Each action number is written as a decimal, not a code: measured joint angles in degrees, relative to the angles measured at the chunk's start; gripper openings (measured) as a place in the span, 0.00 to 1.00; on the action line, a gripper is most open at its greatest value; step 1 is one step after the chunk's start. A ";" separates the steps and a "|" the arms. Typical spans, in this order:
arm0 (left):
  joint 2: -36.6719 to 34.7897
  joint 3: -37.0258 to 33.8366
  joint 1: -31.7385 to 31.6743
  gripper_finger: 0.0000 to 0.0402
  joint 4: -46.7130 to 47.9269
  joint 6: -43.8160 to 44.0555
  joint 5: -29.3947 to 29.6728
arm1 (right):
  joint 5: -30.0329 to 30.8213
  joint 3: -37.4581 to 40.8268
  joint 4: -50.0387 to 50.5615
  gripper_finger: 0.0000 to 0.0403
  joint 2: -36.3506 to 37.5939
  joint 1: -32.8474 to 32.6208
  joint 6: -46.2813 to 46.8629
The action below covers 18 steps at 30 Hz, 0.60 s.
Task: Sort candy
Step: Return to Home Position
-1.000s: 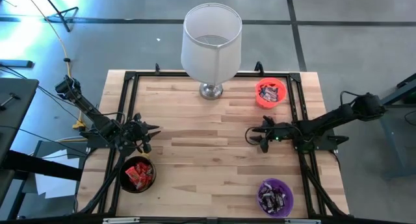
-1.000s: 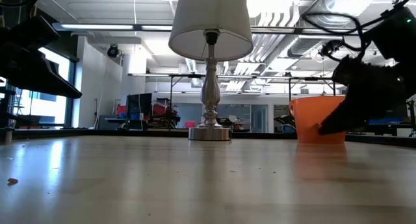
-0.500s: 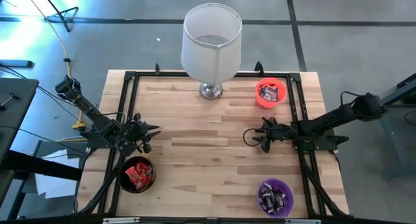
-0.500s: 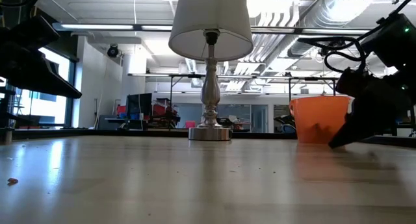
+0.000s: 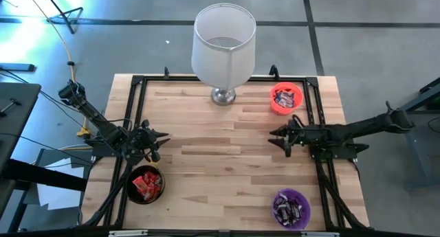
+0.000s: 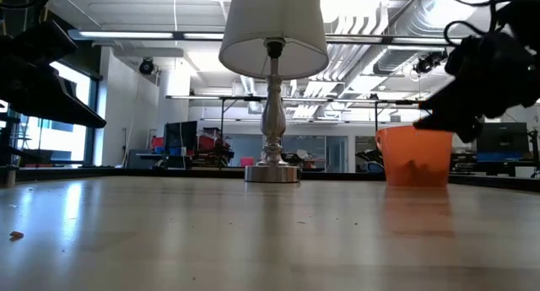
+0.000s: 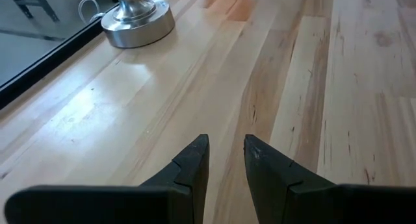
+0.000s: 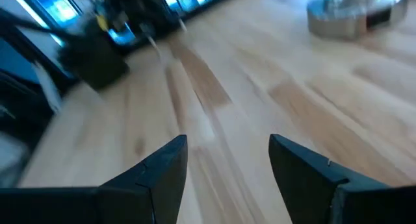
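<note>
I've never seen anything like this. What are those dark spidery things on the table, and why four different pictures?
Those are two robot arms, each ending in a two-fingered claw. One picture looks straight down on the table, one level across it, and two come from cameras on the wrists, looking past each arm's own fingers. The left claw sits at the table's left side, the right claw at its right; both hold nothing. On the table stand a lamp and three bowls of wrapped candy: black bowl by the left arm, orange bowl beside the lamp, purple bowl lower right in the overhead picture.
</note>
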<state>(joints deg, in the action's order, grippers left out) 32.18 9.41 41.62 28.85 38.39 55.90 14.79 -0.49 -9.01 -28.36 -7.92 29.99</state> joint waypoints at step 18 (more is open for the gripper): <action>-0.01 0.02 -0.01 0.21 0.01 -0.07 0.09 | -0.34 0.00 6.04 0.52 21.94 6.90 -0.30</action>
<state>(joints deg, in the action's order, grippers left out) 32.17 9.43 41.62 28.86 38.33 55.99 14.45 -0.49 -2.96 -6.42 -1.03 29.68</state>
